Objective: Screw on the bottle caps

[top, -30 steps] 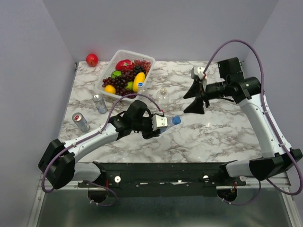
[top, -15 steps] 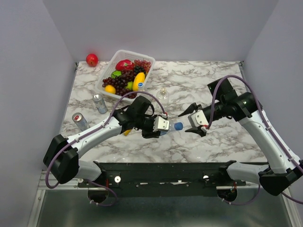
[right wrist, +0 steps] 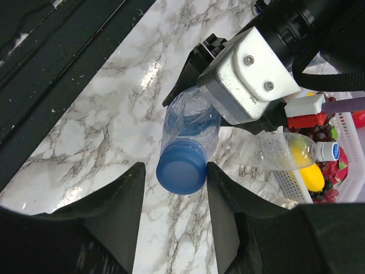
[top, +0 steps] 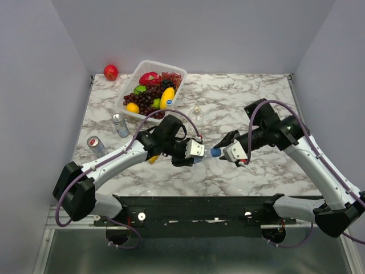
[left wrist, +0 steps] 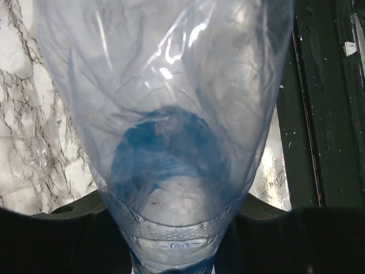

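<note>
My left gripper [top: 193, 153] is shut on a blue-tinted bottle [top: 199, 154] and holds it tilted above the table, neck pointing up and right. The bottle fills the left wrist view [left wrist: 171, 114]. A plain blue cap [top: 215, 152] sits on its neck. My right gripper [top: 223, 150] is open, with one finger on each side of the cap [right wrist: 181, 165]; the right finger [right wrist: 228, 211] is almost touching it. A colourless bottle [right wrist: 268, 149] with a blue-and-white cap [right wrist: 328, 151] stands behind the left gripper. Another clear bottle [top: 196, 114] stands near the basket.
A white basket [top: 126, 94] of fruit stands at the back left, with a red apple [top: 110, 72] beside it. Two slim silver cans [top: 120, 124] [top: 97, 146] stand at the left. The black front rail [top: 194, 208] runs along the near edge.
My right arm has swung down and left from the back right, and its open fingers now flank the blue cap. My left gripper has barely moved the bottle.
</note>
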Robot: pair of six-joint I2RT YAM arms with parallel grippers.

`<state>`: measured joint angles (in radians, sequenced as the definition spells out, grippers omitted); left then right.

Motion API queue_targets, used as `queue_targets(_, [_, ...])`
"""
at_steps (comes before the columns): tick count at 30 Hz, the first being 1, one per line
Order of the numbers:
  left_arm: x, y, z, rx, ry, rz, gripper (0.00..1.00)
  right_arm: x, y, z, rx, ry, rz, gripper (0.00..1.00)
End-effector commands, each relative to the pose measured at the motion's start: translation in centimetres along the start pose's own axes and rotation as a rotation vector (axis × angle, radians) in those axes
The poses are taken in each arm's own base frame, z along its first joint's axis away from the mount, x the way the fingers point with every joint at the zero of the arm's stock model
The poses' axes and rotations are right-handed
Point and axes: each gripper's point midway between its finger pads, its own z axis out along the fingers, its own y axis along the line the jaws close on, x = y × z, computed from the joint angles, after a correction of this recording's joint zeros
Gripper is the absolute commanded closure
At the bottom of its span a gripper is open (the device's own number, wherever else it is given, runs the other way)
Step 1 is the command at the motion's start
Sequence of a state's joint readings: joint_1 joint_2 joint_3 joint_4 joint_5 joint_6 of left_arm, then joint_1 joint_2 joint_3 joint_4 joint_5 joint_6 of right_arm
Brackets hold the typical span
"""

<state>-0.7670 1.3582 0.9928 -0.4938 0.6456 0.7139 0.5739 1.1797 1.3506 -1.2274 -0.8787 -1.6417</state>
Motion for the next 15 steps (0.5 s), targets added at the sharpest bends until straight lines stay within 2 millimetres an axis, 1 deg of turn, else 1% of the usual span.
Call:
queue_targets(1, [-1.6, 0.3, -0.2, 0.011, -0.052, 0.016, 1.0, 0.0, -1.0, 0.0, 0.043, 0.016, -0.026, 0.5])
queue_targets(2, [-1.6, 0.4, -0.2, 0.008, -0.052, 0.014, 1.0, -0.1, -1.1, 0.0, 0.048, 0.012, -0.024, 0.55])
queue_targets(4, [-1.5, 0.5, -0.1, 0.002, -0.049, 0.011, 1.0, -0.3, -1.9, 0.0, 0.077, 0.005, 0.006, 0.6])
queue_targets(5, [-1.7, 0.8, -0.2, -0.015, -0.053, 0.014, 1.0, -0.2, -2.1, 0.0, 0.087, 0.003, 0.028, 0.64])
queue_targets(6, [-1.6, 1.2, -0.2, -0.039, -0.043, -0.004, 1.0, -0.2, -2.3, 0.0, 0.101, -0.002, 0.127, 0.65])
queue_targets(7, [-1.5, 1.6, -0.3, -0.063, -0.037, -0.013, 1.0, -0.3, -3.4, 0.0, 0.138, -0.008, 0.161, 0.67])
queue_targets(8, [-2.2, 2.6, -0.5, -0.114, -0.058, -0.009, 1.0, 0.1, -4.2, 0.1, 0.149, -0.008, 0.229, 0.71])
queue_targets(9, [-2.0, 3.8, -0.9, -0.192, -0.044, -0.058, 1.0, 0.3, -4.7, 0.2, 0.159, -0.008, 0.299, 0.73])
queue_targets(10, [-2.0, 4.4, -1.1, -0.239, -0.046, -0.081, 1.0, 0.5, -5.0, 0.5, 0.17, -0.011, 0.448, 0.74])
queue_targets(11, [-3.3, 6.0, -2.0, -0.333, -0.09, -0.069, 1.0, 0.5, -6.0, 0.2, 0.191, -0.006, 0.51, 0.76])
queue_targets(12, [-3.5, 6.9, -2.5, -0.392, -0.101, -0.092, 1.0, 1.5, -6.2, 1.1, 0.174, 0.0, 0.608, 0.78])
queue_targets(13, [-3.1, 7.9, -3.3, -0.481, -0.094, -0.149, 1.0, 1.5, -6.4, 1.2, 0.181, -0.009, 0.754, 0.79])
queue_targets(14, [-3.8, 8.7, -4.1, -0.531, -0.122, -0.15, 1.0, 1.6, -6.6, 1.3, 0.177, -0.014, 0.833, 0.81])
queue_targets(15, [-3.9, 9.0, -4.4, -0.558, -0.126, -0.164, 1.0, 2.2, -7.1, 1.9, 0.166, -0.013, 0.913, 0.83])
